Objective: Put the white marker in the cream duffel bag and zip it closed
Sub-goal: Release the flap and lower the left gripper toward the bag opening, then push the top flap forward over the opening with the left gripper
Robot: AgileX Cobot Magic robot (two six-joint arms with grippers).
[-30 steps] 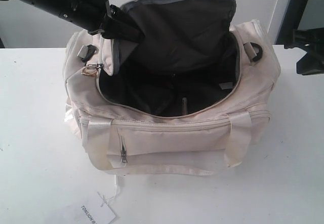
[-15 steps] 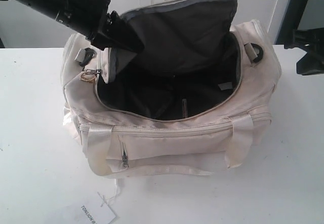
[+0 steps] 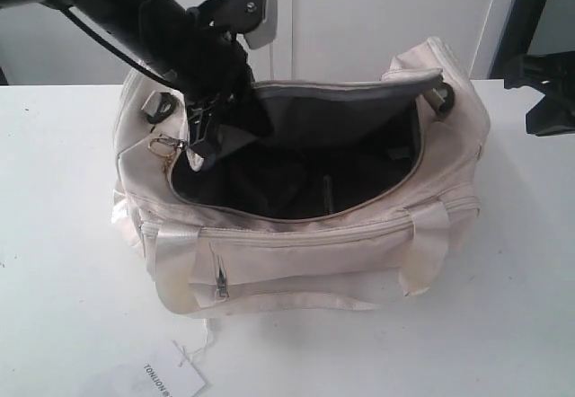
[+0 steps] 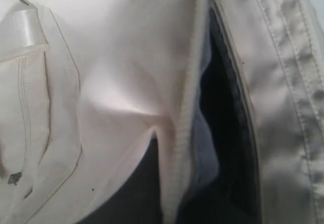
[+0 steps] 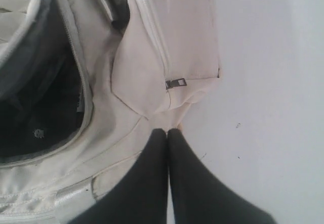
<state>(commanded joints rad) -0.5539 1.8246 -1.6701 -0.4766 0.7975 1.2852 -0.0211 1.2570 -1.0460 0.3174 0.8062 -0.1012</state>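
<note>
Sitting on white table (image 3: 54, 262), cream duffel bag (image 3: 305, 255); right tool (image 5: 167, 133) clenched, left tool (image 3: 205, 148) unclear.

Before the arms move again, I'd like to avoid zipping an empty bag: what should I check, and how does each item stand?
1. White marker inside the cream duffel bag: cannot tell, interior too dark.
2. Main zip closed: not ok, mouth gapes open.
3. Gold ring zip pull exposed: ok, hanging outside the opening.
4. Left gripper gripping the flap: ok, fabric pinched.
5. Right gripper free: ok, shut and empty.
</note>
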